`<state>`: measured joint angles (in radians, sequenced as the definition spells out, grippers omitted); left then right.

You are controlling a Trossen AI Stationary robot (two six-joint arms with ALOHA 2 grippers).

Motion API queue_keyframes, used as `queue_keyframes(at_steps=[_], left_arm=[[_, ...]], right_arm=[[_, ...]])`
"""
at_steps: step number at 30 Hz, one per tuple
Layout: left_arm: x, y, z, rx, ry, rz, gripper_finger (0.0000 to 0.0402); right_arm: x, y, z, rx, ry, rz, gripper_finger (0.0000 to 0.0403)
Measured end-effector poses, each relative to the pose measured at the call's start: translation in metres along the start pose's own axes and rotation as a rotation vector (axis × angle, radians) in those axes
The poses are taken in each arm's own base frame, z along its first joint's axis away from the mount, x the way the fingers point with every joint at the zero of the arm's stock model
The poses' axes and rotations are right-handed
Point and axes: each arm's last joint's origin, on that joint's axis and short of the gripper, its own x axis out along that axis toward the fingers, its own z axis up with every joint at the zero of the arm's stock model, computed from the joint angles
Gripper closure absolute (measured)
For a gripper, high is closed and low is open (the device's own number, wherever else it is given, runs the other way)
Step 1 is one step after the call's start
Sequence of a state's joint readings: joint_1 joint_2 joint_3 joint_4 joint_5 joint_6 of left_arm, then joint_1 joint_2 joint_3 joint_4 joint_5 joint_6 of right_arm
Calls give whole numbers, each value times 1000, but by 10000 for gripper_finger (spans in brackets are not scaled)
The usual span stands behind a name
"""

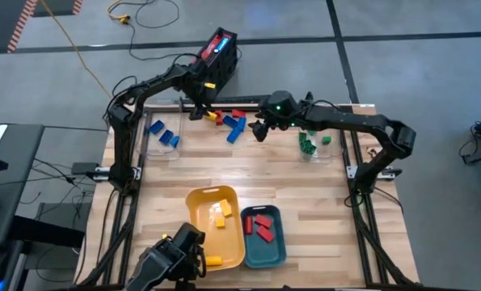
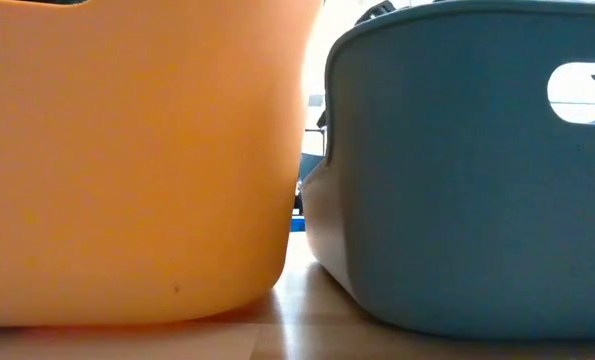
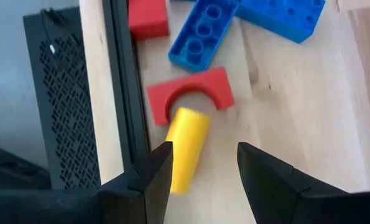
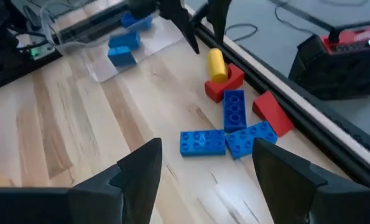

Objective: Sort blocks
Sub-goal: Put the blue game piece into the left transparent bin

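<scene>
Left pincer [image 3: 200, 171] released, fingers parted above a yellow cylinder block [image 3: 186, 149] that lies against a red arch block [image 3: 191, 93] at the far edge of the counter [image 1: 305, 194]. Beside the arch, blue blocks [image 4: 234, 127] and a red wedge block [image 4: 273, 113]. Right pincer [image 4: 203, 168] released, hovering near the blue blocks, holding nothing. Further blue blocks [image 1: 164, 133] and green blocks [image 1: 308, 143] lie well apart from the arch. Yellow tray [image 1: 200, 200] and teal tray [image 1: 274, 256], at the counter's near edge, hold yellow and red blocks
</scene>
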<state>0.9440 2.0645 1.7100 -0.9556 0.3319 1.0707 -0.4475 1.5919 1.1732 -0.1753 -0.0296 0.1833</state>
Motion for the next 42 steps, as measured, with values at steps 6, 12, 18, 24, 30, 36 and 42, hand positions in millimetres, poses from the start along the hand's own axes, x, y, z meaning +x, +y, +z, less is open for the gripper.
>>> queue_keyframes(at_steps=[6, 12, 18, 24, 30, 36, 42], left_arm=[[-1, -1, -1, -19, 6, -7, 228], [1, 1, 9, -32, 12, 57, 228], [-4, 0, 25, -69, 43, 170, 228], [-25, -4, 31, -114, -23, 202, 228], [-23, -4, 13, -172, -88, 112, 228], [-8, -13, -6, -125, -29, 36, 228], [-7, -8, -13, -44, 14, 76, 228]], right_arm=[[-3, 5, 3, -16, -24, 50, 138], [20, -5, -2, -80, -11, 166, 138], [64, -14, -25, -123, 52, 140, 138], [83, 5, -40, -109, 118, 161, 138], [84, 9, -34, -84, 74, 78, 138], [80, 19, -32, -88, 45, 37, 138], [79, 45, -41, -121, 59, 58, 138]])
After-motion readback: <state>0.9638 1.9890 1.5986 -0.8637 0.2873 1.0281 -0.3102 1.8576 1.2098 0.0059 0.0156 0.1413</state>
